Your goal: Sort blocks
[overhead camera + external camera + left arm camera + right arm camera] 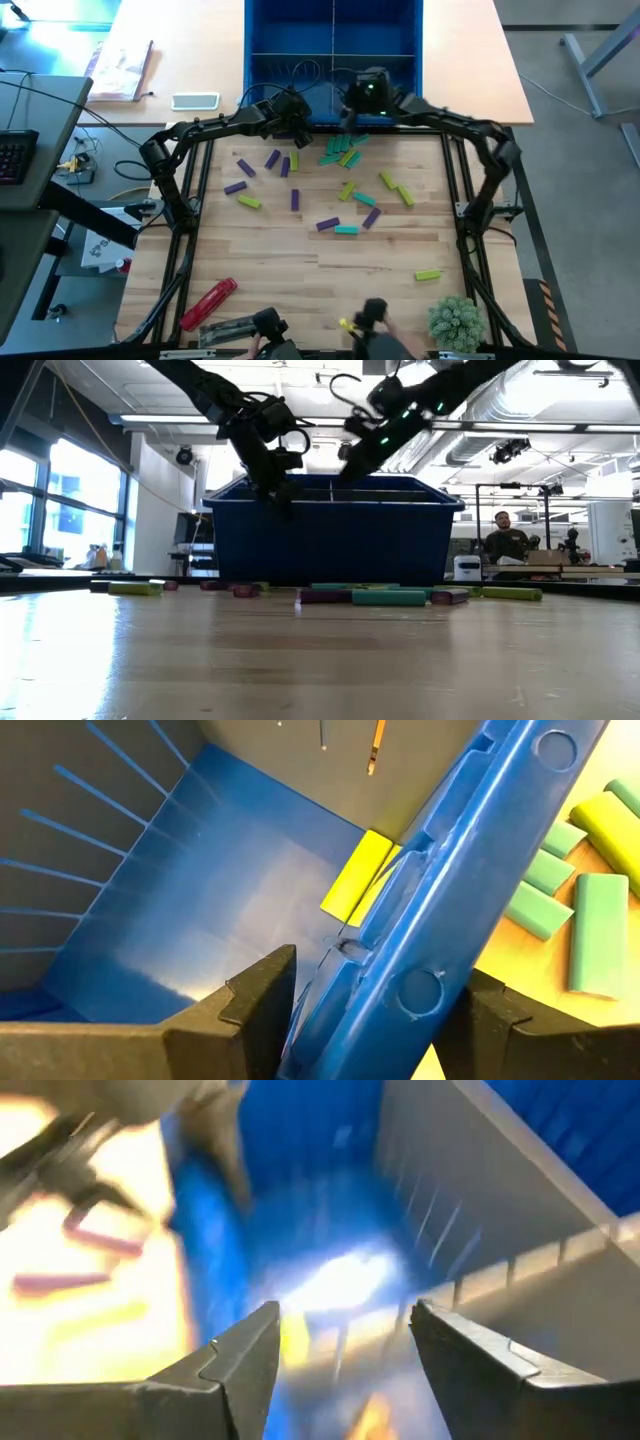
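Both end effectors, left point(291, 117) and right point(352, 112), are hanging released and empty over the bin point(262, 62) rim, while the nearest blocks point(341, 152) are lying just deskward of the right one, long axes mixed, so right is nearer.

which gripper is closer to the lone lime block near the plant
Right. The right gripper is up at the blue bin's near edge, on the same side of the table as that lime block. The left gripper hangs at the same edge but farther across.
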